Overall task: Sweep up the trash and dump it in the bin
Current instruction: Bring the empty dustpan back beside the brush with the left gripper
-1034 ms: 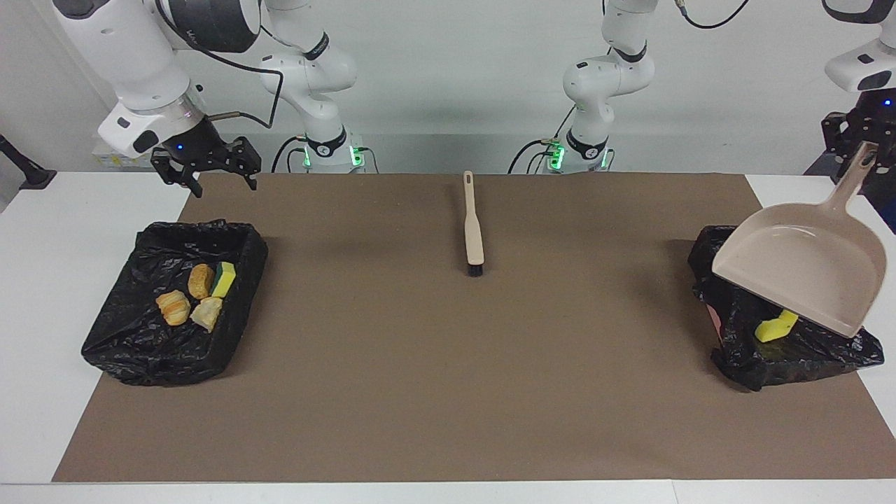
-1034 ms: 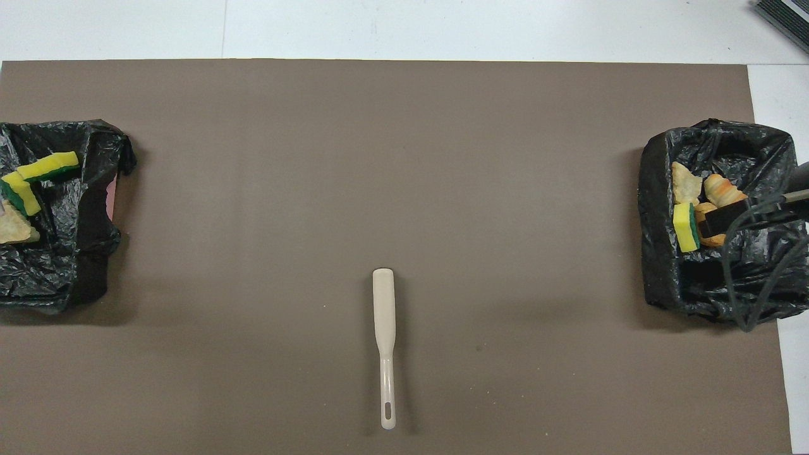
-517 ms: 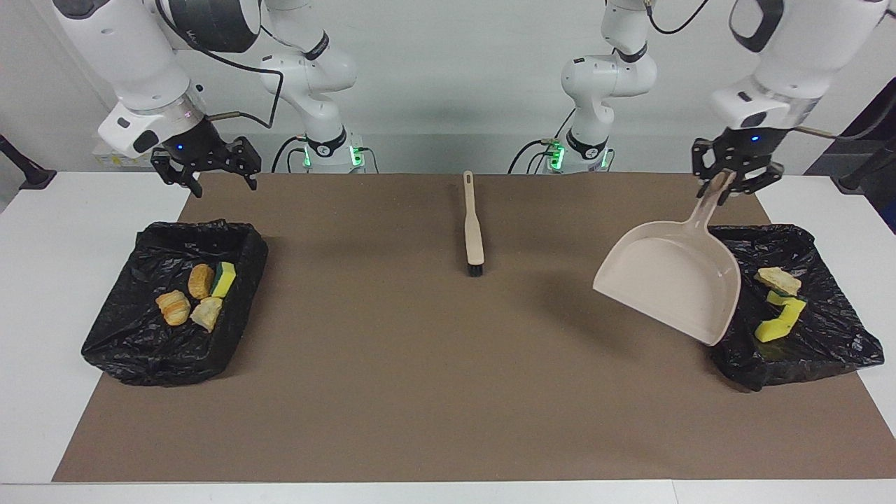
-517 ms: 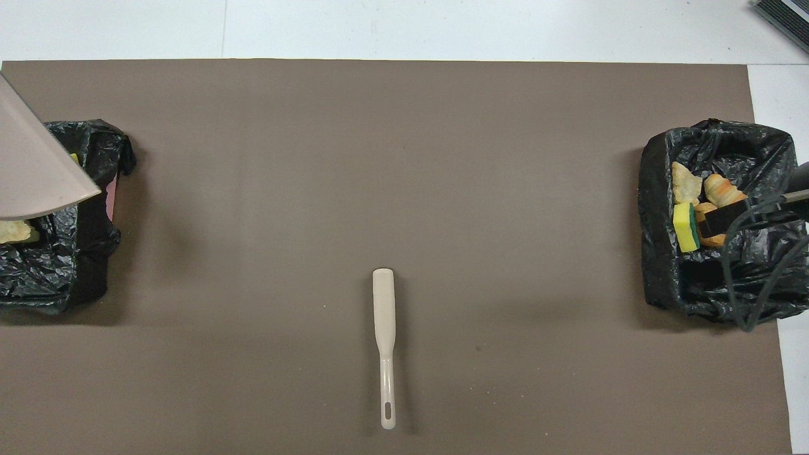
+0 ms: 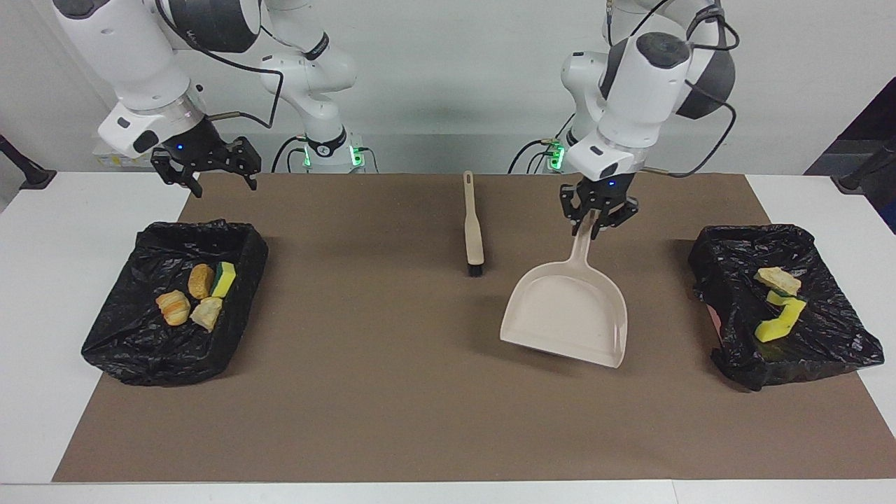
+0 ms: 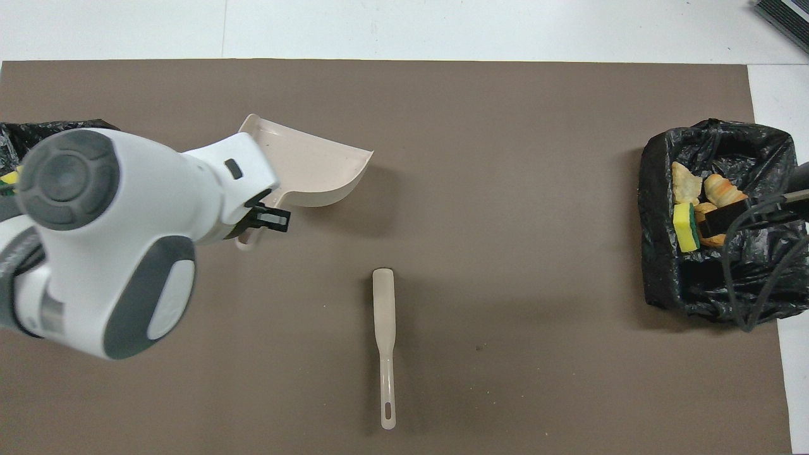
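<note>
I have the surface (image 5: 434, 392) under a flat brown mat, with a crinkled black-lined bin at each end. All the trash I can see is already binned: four pieces (image 5: 194, 292) in the bin at the right arm's end (image 5: 112, 336), golden pastry lumps and a yellow-green sponge chunk, and three (image 5: 777, 304) in the bin at the left arm's end (image 5: 805, 350), two yellow sponge bits and a tan crust. No piece lies loose on the mat, so I judge the dumping done and the tools due to be put down.

My left gripper (image 5: 596, 218) is clamped on the handle tip of the beige dustpan (image 5: 567, 311), a smooth rigid plastic scoop. Its long axis runs away from the robots, mouth farthest and lowest, over the mat between the brush and the left arm's bin; I can't tell whether the lip touches. The slim beige brush (image 5: 473, 227), dark bristles pointing away from the robots, lies parallel beside the pan.

My right gripper (image 5: 210, 171) waits with fingers spread, above its bin's nearer edge.
</note>
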Motion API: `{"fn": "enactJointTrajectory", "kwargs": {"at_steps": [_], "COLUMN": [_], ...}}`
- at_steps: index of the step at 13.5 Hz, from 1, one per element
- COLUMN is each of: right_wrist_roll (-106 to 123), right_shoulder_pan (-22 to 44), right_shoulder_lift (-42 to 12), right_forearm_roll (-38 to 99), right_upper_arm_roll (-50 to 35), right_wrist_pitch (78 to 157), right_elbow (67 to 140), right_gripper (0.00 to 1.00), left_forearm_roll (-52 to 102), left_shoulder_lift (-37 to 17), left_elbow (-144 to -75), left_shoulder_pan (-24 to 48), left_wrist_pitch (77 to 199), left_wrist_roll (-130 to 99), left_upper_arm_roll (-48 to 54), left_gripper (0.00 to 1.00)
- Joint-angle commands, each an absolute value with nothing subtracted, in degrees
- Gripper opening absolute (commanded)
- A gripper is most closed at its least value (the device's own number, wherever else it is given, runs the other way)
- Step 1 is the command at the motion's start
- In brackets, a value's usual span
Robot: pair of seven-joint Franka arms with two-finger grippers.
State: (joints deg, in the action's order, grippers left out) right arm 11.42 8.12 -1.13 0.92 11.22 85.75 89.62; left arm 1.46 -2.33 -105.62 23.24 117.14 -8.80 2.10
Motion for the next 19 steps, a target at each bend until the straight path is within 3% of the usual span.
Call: {"fn": "enactJointTrajectory", "kwargs": {"at_steps": [1,7,19], "right_wrist_roll": [10.9,10.9,10.9], "right_shoulder_pan": [8.0,8.0,8.0], "right_shoulder_lift": [-1.1,-1.1,-1.1], "right_forearm_roll": [1.1,1.1,1.1], "right_upper_arm_roll": [11.1,11.1,11.1], "right_wrist_pitch": [84.8,84.8,84.8], "right_elbow": [89.1,89.1,89.1], "right_gripper": [1.00,1.00,1.00], "left_forearm_roll": [2.0,1.1,0.4], "left_shoulder_lift": [-9.1,-19.0,-19.7], "left_elbow": [-103.4,-96.9,-101.5], "left_shoulder_pan": [28.8,33.3,34.8], "left_wrist_pitch": [123.4,131.4,135.3], "left_wrist_roll": [-16.8,-28.0,-36.3], "left_upper_arm_roll": [0.8,0.8,1.1], "left_gripper": [0.00,0.00,0.00]}}
